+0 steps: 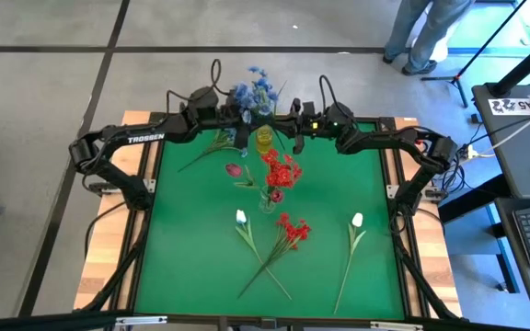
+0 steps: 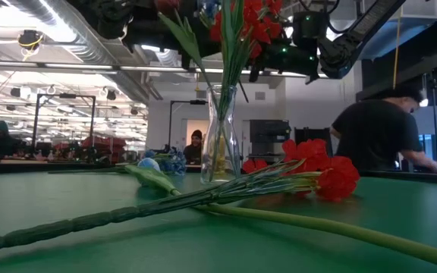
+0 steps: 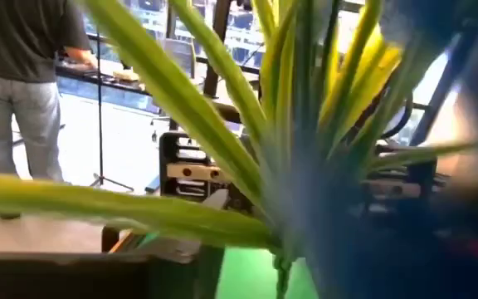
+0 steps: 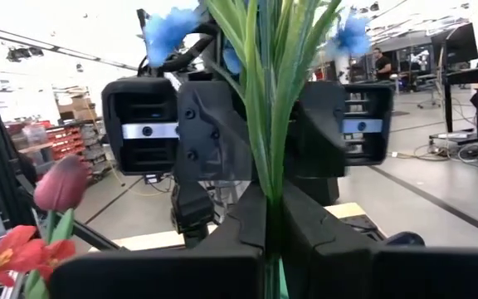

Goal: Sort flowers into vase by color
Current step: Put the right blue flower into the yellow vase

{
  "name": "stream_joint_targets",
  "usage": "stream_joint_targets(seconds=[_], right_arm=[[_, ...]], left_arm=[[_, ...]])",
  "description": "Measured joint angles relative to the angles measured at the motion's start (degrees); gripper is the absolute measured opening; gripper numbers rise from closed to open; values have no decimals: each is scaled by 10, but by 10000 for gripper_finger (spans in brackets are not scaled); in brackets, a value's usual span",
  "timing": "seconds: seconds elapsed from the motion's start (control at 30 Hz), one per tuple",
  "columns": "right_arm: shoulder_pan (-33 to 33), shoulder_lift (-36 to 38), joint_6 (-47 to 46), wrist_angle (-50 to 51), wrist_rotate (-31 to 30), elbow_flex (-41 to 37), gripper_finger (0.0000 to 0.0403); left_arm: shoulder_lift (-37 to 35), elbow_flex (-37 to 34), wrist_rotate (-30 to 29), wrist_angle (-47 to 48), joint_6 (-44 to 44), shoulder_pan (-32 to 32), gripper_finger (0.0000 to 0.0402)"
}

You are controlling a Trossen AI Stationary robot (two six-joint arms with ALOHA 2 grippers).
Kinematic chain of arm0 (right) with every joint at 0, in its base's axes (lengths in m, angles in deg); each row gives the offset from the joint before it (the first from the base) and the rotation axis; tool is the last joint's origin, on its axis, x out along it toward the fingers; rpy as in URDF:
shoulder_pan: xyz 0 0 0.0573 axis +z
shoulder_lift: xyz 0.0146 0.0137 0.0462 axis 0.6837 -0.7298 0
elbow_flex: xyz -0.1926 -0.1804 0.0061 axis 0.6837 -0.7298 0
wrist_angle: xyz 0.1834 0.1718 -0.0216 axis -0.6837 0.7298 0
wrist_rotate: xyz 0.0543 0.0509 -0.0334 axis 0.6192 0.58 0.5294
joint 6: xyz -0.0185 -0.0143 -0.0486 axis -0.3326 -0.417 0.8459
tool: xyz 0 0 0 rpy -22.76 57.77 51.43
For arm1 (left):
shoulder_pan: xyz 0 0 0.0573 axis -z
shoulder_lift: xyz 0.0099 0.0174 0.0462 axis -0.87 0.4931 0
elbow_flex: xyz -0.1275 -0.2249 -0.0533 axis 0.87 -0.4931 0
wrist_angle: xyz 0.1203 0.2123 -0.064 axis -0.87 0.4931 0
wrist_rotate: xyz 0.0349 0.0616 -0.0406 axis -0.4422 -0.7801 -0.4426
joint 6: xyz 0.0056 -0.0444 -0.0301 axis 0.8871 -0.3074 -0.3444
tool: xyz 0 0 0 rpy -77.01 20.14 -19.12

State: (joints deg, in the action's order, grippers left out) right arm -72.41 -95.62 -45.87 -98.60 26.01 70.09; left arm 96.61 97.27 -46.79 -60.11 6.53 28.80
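My right gripper [image 4: 268, 241] is clamped on the blue sprig's [image 1: 254, 92] stems at the table's [image 1: 191, 239] far edge, left gripper [image 1: 236, 126] just beside it, jaw state unclear.

A: Vase [image 1: 271, 196] mid-table w/ flowers [image 1: 282, 171] standing in it.
B: Second vase [image 1: 264, 139] behind it, at far edge, betw. both arms.
A: Nearer us, three stems lie flat: bud [image 1: 241, 219] left, cluster [image 1: 292, 230] mid, bud [image 1: 357, 221] right.
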Motion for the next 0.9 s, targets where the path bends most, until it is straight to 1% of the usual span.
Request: stream_joint_targets(seconds=[0.27,0.3,0.4,0.5,0.7,0.8,0.9], right_arm=[[0,0,-3,8,-11,0,15],[0,0,-5,8,-12,0,16],[0,0,-5,8,-13,0,27],[0,0,-6,8,-13,0,67],[0,2,-6,21,-8,0,183],[-8,21,-2,63,-4,0,236],[-22,49,0,124,17,0,273]], left_arm=[[0,0,3,1,0,0,16],[0,0,3,1,0,0,11],[0,0,3,1,3,-1,10],[-5,-1,1,3,12,-2,7],[-31,-1,-6,18,27,-16,4],[-44,-1,-13,38,38,-28,4],[-60,-1,-37,72,63,-41,3]])
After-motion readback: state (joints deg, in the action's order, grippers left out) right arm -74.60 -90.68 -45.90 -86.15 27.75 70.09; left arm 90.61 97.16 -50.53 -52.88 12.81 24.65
